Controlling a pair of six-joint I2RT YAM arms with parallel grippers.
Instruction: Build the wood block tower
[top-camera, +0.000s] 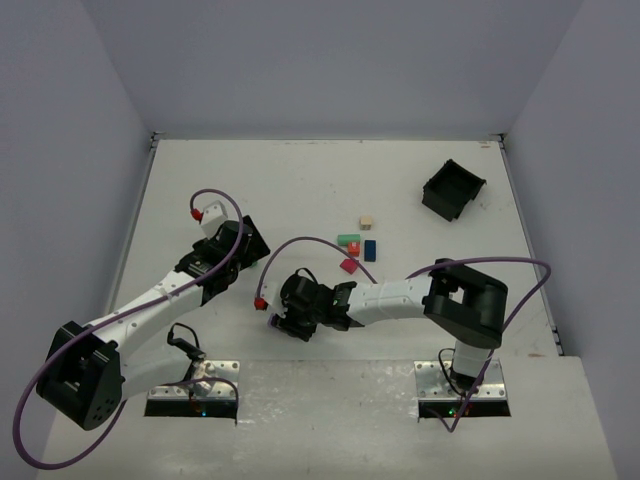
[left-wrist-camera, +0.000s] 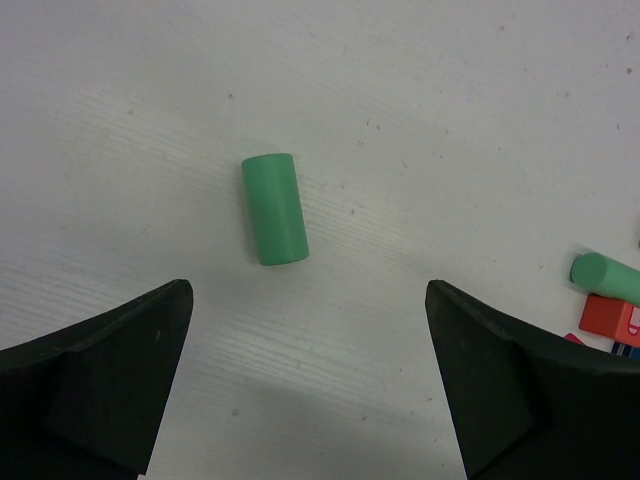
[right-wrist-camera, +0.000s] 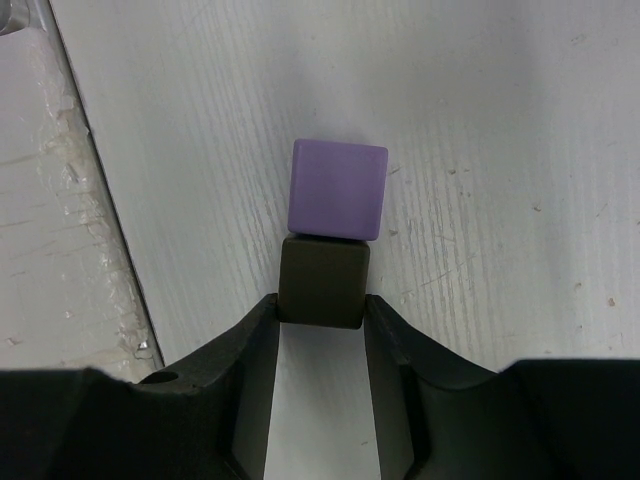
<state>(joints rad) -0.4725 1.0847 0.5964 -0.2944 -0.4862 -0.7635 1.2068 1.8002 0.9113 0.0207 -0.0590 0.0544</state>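
While the right claw pinches a dark block that touches a purple block just beyond, the left claw gapes wide, empty, near a lying green cylinder; other blocks cluster at the middle of the table.

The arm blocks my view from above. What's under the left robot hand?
A green cylinder lies on its side on the table, below the open left gripper. From above, the gripper hides it.
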